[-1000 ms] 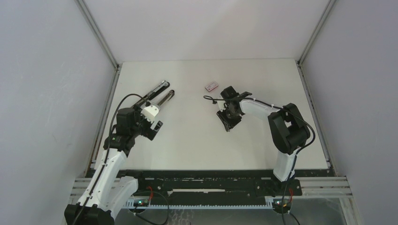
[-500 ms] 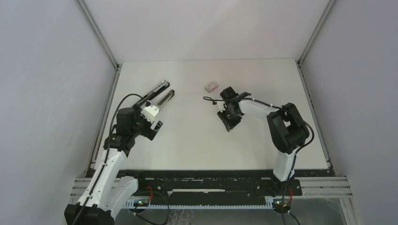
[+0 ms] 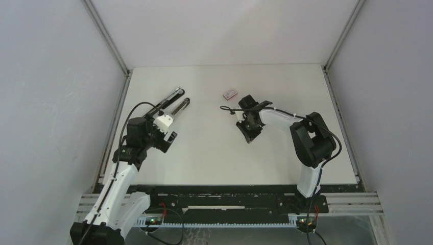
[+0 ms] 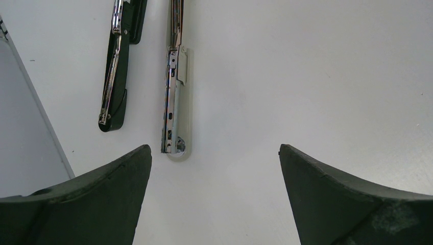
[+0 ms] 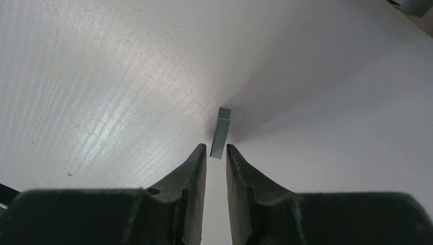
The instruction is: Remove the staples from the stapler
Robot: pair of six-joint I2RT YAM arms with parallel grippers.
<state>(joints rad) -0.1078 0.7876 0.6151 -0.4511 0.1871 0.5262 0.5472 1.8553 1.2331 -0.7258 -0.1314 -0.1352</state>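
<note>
Shows two staplers on the table [image 3: 214,153], lying side by side, a little apart. Finds the left gripper [image 4: 214,149] spread wide just short of the staplers' near tips, touching neither. Places the staples [image 5: 221,130] well to the right of the staplers, flat on the top (a short grey strip). Catches the right gripper [image 5: 216,151] at a narrow slit around the strip's near end, not quite pinching it. Leaves a small red-and-white box [image 3: 230,93] right of the staplers.
</note>
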